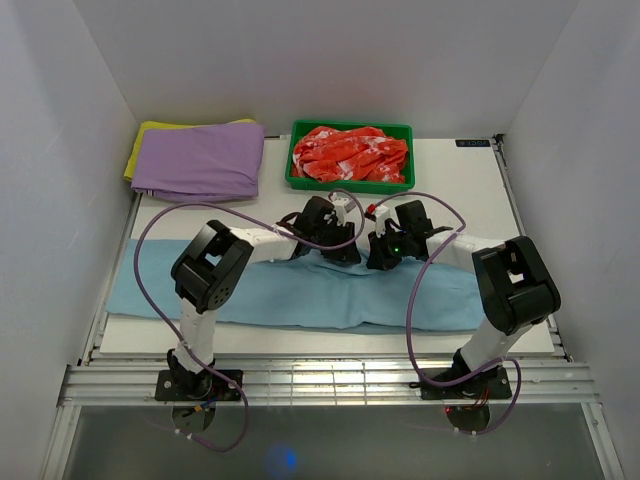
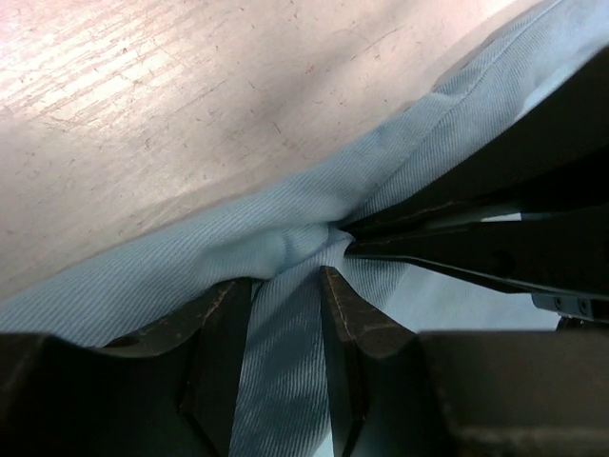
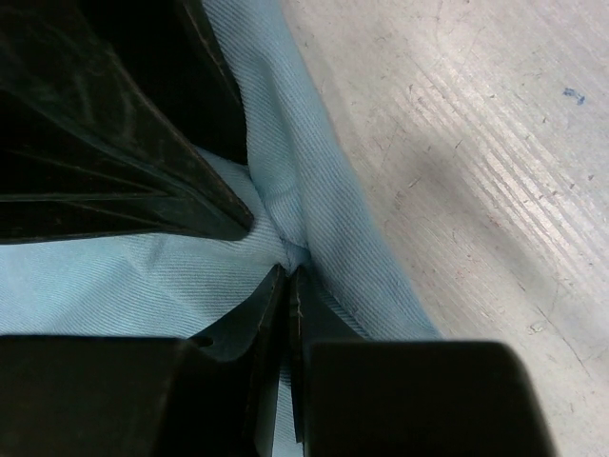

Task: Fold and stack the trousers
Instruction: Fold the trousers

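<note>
The light blue trousers (image 1: pixel 300 295) lie stretched across the near half of the table, legs running left to right. Both grippers meet at the middle of the cloth's far edge. My right gripper (image 3: pixel 290 269) is shut, pinching a small pucker of the trousers (image 3: pixel 124 276) at its tips; from above it shows as the right gripper (image 1: pixel 382 258). My left gripper (image 2: pixel 285 278) stands open, its fingers either side of a raised ridge of the trousers (image 2: pixel 190 257), right next to the right gripper's black fingers (image 2: pixel 457 238). From above, the left gripper (image 1: pixel 343 250) sits just left of the right one.
A folded purple garment (image 1: pixel 200 160) lies on a yellow cloth (image 1: pixel 140 150) at the back left. A green bin (image 1: pixel 350 126) holding red-and-white cloth (image 1: pixel 350 155) stands at the back middle. Bare table (image 1: pixel 470 190) lies back right. Purple cables loop over both arms.
</note>
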You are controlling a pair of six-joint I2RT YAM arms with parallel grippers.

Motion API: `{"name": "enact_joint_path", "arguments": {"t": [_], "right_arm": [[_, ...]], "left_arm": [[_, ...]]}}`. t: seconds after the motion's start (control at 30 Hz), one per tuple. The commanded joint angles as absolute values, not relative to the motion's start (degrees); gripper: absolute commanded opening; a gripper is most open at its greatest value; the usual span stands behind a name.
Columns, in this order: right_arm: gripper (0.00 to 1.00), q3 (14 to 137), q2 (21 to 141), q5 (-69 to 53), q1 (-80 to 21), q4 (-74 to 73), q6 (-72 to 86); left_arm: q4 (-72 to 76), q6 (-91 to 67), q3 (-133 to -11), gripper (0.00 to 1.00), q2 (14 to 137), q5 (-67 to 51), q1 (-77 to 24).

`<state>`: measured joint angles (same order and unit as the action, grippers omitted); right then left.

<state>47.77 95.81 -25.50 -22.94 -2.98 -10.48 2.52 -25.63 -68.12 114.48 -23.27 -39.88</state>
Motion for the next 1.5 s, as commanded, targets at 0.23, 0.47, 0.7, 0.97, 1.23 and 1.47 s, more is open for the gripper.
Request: {"name": "enact_joint_path", "arguments": {"t": [0.23, 0.47, 0.7, 0.97, 1.23, 1.47], "right_arm": [[0.08, 46.23, 95.89, -22.5, -22.94, -5.45, -11.08], [0.22, 49.04, 87.91, -18.46, -21.71, -12.47, -16.68], [0.35, 49.57, 78.23, -19.68, -19.34, -27.85, -27.85], [0.2, 44.56, 81.02, -20.66, -19.42, -37.09, -32.78], [0.19, 42.99, 89.38, -13.98, -19.42, -37.44, -35.16], [0.18, 41.75, 89.39, -12.04, -19.42, -37.18, -36.3]], "left_arm": [[4.22, -30.06, -71.89, 0.3, 118.83, -26.72, -40.17], [3.78, -30.24, -70.67, 0.0, 116.9, -26.28, -38.15], [3.43, -29.88, -71.01, 0.0, 112.85, -26.72, -35.6], [2.37, -28.83, -77.78, 0.0, 114.87, -26.46, -34.81], [3.43, -24.35, -85.95, 0.0, 119.09, -24.7, -33.4], [0.27, -17.06, -96.4, 0.2, 128.92, -22.68, -32.26]]}}
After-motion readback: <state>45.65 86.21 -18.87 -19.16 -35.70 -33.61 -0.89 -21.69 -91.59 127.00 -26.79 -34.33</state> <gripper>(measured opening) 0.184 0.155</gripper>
